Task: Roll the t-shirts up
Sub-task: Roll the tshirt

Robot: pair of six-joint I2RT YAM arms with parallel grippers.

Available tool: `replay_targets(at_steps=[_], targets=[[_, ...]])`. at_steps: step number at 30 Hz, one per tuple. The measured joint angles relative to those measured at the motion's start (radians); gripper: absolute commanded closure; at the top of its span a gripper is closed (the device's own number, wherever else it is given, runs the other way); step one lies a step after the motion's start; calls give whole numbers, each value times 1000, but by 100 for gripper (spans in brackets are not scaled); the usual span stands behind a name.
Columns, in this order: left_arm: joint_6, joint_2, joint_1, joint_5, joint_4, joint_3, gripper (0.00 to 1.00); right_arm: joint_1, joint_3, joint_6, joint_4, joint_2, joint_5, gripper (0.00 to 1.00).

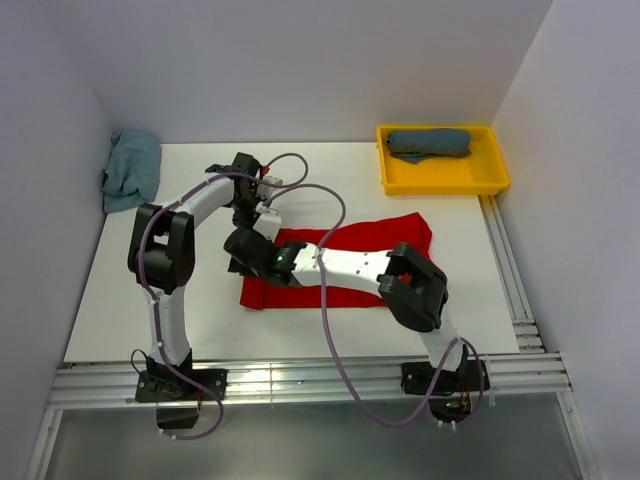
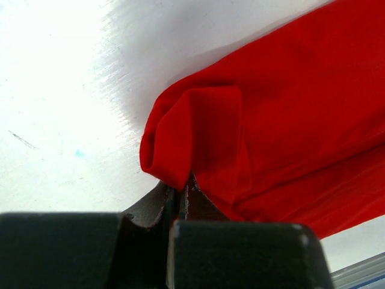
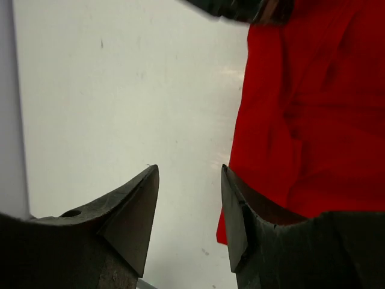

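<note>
**Roll not begun: one corner pinched, other jaws empty**

You have the red t-shirt (image 1: 400, 235) lying folded into a band across the table (image 1: 130, 300), not yet rolled. Your left gripper (image 2: 182, 191) has its jaws pressed together on a bunched fold at the band's far left corner. Your right gripper (image 3: 189, 180) stands with jaws spread and holds nothing; one finger is over bare table, the other over the cloth's edge. Judgement: next, close the right jaws on the near corner so both corners turn over together.
</note>
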Motion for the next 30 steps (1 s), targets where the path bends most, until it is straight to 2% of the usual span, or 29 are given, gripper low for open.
replay_targets(at_steps=[9, 14, 30], targets=[[-1, 6, -6, -9, -12, 11, 100, 51, 223, -3, -255, 198, 54, 47], [-2, 6, -10, -14, -15, 13, 100, 57, 299, -2, -372, 247, 92, 46], [-3, 11, -18, -19, -17, 18, 100, 91, 335, 1, -467, 251, 158, 43]])
